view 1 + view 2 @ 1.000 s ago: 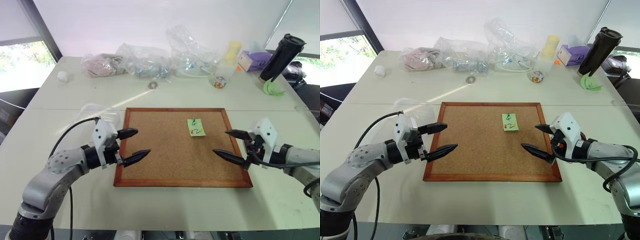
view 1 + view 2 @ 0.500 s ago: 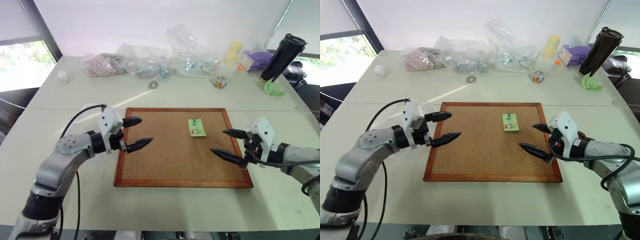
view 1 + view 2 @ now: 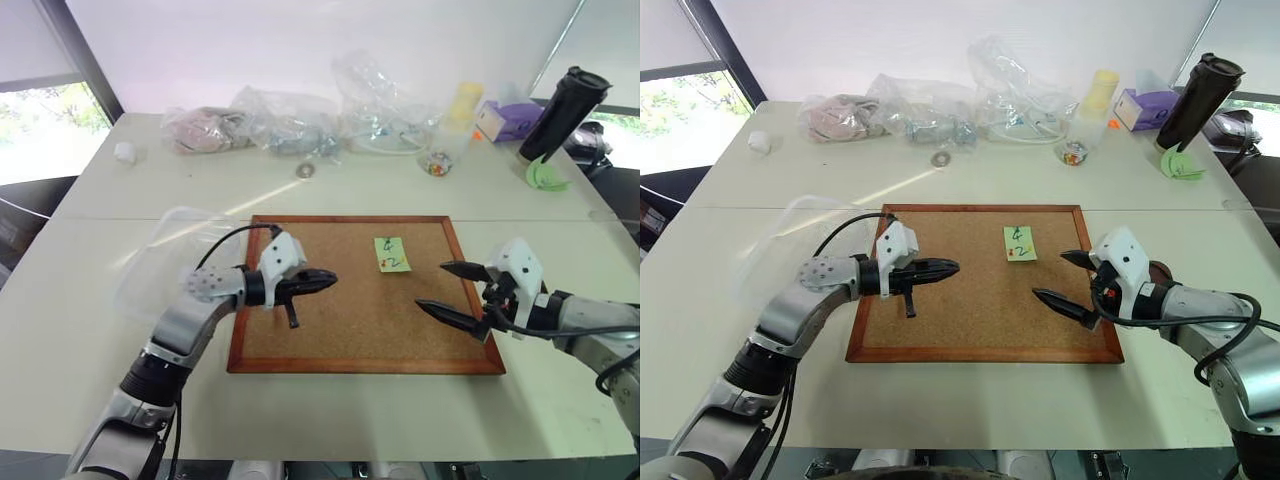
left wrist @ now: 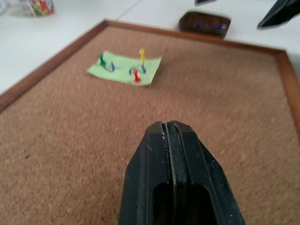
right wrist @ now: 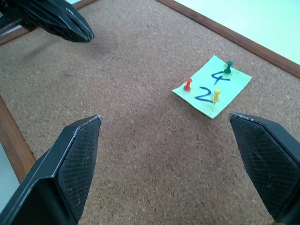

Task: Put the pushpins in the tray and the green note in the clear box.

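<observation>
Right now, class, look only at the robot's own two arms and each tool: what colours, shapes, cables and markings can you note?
Both arms have silver-grey rounded metal shells; the left arm's joint cover is dotted with small holes. Black cables loop alongside each arm. Each wrist carries a white angular block. The left tool and the right tool each have two black, tapering, pointed fingers, whose inner pads are finely cross-hatched. No lettering is visible.
</observation>
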Controlling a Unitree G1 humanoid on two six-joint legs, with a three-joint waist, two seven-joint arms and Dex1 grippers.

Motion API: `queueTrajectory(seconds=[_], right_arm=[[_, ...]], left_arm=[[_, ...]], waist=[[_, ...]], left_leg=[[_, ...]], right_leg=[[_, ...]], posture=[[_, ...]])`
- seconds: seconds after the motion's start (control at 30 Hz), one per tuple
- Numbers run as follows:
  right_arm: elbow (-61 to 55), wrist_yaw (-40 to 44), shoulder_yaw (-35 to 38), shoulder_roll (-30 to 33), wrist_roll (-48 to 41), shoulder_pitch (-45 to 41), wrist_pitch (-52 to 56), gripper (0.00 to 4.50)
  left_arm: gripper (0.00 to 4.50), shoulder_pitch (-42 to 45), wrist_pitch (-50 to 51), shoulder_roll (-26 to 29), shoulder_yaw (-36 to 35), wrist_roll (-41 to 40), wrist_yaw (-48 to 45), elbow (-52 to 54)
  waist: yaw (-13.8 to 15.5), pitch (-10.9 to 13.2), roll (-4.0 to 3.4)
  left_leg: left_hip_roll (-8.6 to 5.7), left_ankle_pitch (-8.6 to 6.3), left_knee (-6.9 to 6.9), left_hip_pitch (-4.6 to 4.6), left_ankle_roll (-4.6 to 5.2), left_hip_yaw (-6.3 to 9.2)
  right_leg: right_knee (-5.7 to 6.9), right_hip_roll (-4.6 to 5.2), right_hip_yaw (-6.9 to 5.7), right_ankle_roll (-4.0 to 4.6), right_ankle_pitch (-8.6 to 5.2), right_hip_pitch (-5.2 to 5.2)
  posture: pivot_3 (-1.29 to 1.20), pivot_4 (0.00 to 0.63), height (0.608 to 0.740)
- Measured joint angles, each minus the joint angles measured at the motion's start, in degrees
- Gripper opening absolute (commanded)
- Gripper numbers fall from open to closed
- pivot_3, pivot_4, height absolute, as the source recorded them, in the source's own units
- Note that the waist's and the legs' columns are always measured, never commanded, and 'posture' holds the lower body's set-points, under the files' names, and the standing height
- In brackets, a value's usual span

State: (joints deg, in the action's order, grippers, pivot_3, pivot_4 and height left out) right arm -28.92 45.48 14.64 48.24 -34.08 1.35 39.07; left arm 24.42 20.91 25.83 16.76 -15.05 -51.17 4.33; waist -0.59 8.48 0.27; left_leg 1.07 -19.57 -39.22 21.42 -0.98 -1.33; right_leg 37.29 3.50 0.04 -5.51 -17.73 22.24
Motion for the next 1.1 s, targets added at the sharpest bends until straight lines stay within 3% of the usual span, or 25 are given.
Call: queueTrajectory(seconds=[0.3,0.73,1.1], right_arm=[[-0.1,-1.4,-0.4,-1.1,0.1,-1.5,-0.3,4.5],[20.4,-12.4,-16.2,-12.9,11.9,-27.9,1.8,4.5],[33.4,-14.0,-21.3,-18.0,18.8,-34.4,1.8,4.5]], left_arm=[[0.05,-4.1,0.0,-0.2,1.0,4.6,3.7,0.3],[0.05,-6.9,-1.6,-0.8,0.2,5.6,5.1,1.3],[0.05,-9.0,-1.1,-0.9,0.2,5.9,6.7,3.7]], waist=[[0.0,0.0,0.0],[-0.2,0.0,-0.05],[-0.3,0.0,-0.05]], left_leg=[[0.03,0.02,0.0,0.0,-0.03,0.01],[-0.01,0.17,0.01,-0.07,-0.3,0.04],[-0.01,0.17,0.01,-0.04,-0.31,0.02]], right_leg=[[0.0,0.08,0.02,0.0,0.0,0.01],[0.14,0.06,0.16,0.0,0.0,0.12],[0.2,0.09,0.16,0.0,0.0,0.18]], posture=[[0.0,0.15,0.74],[0.0,0.15,0.74],[0.0,0.15,0.74]])
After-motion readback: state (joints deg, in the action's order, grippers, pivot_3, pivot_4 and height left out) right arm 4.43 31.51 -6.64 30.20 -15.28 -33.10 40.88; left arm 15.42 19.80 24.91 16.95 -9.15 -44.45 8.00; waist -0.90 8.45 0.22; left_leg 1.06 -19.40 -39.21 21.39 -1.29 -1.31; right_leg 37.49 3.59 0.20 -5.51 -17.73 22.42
